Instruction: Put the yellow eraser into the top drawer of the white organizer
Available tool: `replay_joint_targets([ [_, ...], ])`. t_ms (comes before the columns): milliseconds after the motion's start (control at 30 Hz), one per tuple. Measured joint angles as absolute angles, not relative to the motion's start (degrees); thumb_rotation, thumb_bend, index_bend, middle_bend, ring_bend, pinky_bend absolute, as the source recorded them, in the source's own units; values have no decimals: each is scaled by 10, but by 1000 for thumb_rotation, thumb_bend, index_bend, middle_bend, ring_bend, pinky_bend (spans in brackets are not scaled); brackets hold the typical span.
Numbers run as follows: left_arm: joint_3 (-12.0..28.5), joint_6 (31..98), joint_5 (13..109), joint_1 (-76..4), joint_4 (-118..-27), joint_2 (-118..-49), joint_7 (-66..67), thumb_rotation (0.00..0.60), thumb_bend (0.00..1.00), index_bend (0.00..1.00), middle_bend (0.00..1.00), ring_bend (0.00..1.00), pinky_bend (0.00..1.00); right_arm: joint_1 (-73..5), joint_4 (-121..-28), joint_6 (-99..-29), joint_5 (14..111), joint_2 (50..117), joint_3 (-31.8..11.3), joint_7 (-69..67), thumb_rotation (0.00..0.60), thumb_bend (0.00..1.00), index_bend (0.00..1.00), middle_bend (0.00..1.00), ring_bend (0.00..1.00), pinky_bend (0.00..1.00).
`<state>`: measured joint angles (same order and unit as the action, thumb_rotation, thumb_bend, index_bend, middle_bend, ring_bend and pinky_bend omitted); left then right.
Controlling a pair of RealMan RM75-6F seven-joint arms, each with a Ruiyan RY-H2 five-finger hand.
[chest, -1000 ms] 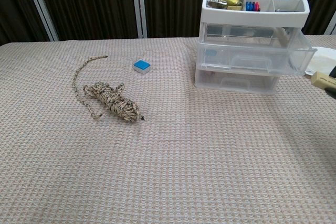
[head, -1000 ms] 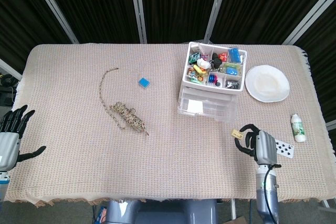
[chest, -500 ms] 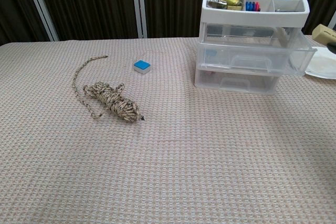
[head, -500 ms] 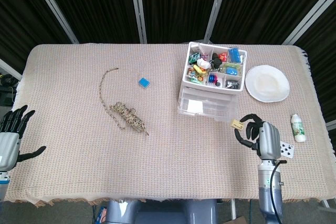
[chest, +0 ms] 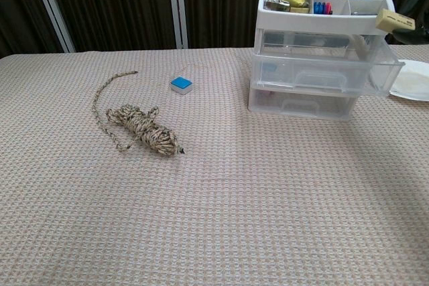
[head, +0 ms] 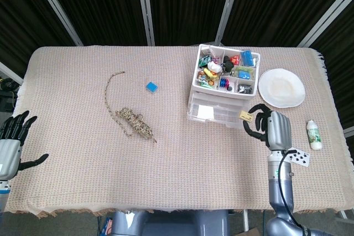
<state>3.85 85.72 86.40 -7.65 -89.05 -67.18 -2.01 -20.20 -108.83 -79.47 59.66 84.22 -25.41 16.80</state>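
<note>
My right hand (head: 271, 127) holds the yellow eraser (head: 246, 115) in its fingertips, just right of the white organizer (head: 221, 95). In the chest view the eraser (chest: 395, 21) hangs above the right end of the top drawer (chest: 328, 65), which is pulled out; only dark fingertips (chest: 410, 34) of the hand show at the frame's right edge there. The organizer's (chest: 320, 51) open top tray is full of small items. My left hand (head: 12, 139) stays open at the table's left edge, far from everything.
A white plate (head: 281, 87) lies right of the organizer. A small white bottle (head: 313, 135) and a playing card (head: 299, 157) lie near the right edge. A coiled rope (head: 133, 121) and a blue block (head: 151, 87) sit on the left half of the cloth-covered table (head: 83, 164).
My right hand has lifted the eraser up and moved it toward the organizer; in the chest view it rose from drawer height to above the pulled-out top drawer. The left hand has not moved.
</note>
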Motion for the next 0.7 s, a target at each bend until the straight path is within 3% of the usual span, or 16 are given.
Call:
replay_joint_targets([
  [433, 38, 856, 865, -77, -890, -670, -24, 600, 3, 98, 0, 0, 0, -265, -1069, -781, 541, 860, -274, 235, 600, 188, 576, 822, 786, 684],
  [700, 37, 855, 865, -77, -891, -669, -26, 600, 4, 97, 0, 0, 0, -283, -1072, -788, 530, 874, -266, 249, 600, 136, 496, 820, 786, 684],
])
